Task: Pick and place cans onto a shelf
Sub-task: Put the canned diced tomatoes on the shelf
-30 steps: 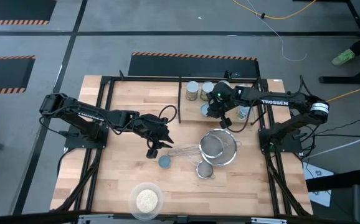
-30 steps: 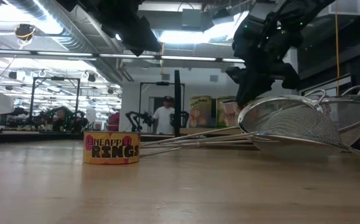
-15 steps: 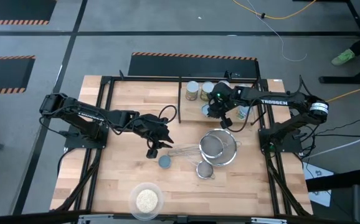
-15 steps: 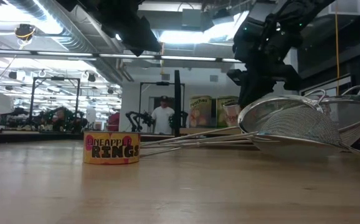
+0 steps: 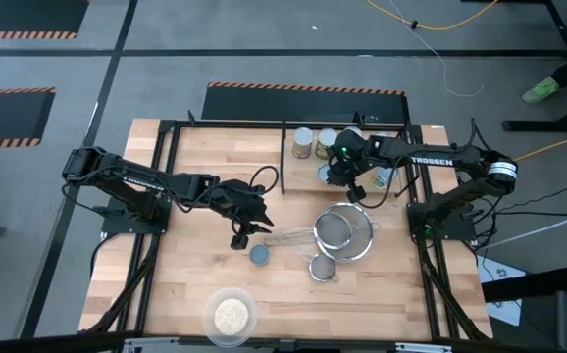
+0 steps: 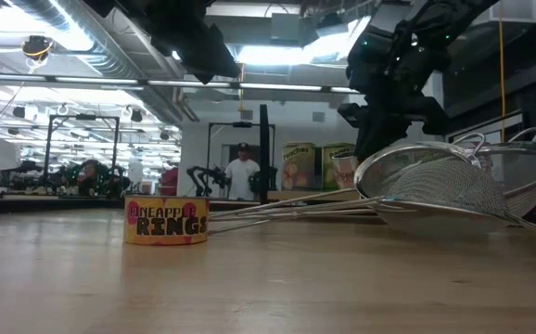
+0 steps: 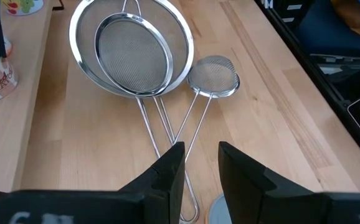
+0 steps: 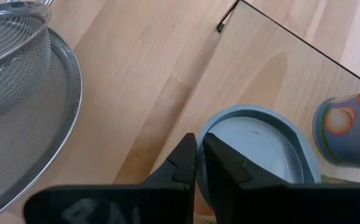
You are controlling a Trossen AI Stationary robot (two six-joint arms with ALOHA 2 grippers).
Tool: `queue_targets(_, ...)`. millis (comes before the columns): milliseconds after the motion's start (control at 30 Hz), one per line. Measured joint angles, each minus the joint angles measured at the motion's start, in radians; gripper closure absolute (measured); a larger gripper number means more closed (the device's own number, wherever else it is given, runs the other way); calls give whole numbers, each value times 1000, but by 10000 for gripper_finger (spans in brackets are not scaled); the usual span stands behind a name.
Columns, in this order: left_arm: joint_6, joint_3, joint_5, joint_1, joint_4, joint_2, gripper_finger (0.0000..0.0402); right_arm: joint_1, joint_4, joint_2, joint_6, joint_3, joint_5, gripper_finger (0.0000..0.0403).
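Your short blue-topped can [image 8: 261, 146] sits on the shelf [image 5: 308, 167] at its front edge, right end effector [image 8: 198, 158] closed just above its rim. Left end effector [image 7: 198, 165] hangs open mid-surface above the pineapple can [image 6: 166, 221].

At least 6 cans [image 5: 303, 143], 3 strainers [image 5: 335, 230], 1 dish [image 5: 230, 316]

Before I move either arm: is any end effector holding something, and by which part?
The right end effector appears to pinch the short blue-topped can by its rim, on the shelf. The left end effector is open, holding nothing.
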Motion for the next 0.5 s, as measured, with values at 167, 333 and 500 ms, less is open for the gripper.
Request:
queue_targets(167,0,0,0,0,0,0,312,0,0,0,0,0,0,373)
queue_targets(333,-1,0,0,0,0,0,312,0,0,0,0,0,5,366)
queue_targets(500,-1,0,0,0,0,0,312,0,-2,0,27,0,46,338)
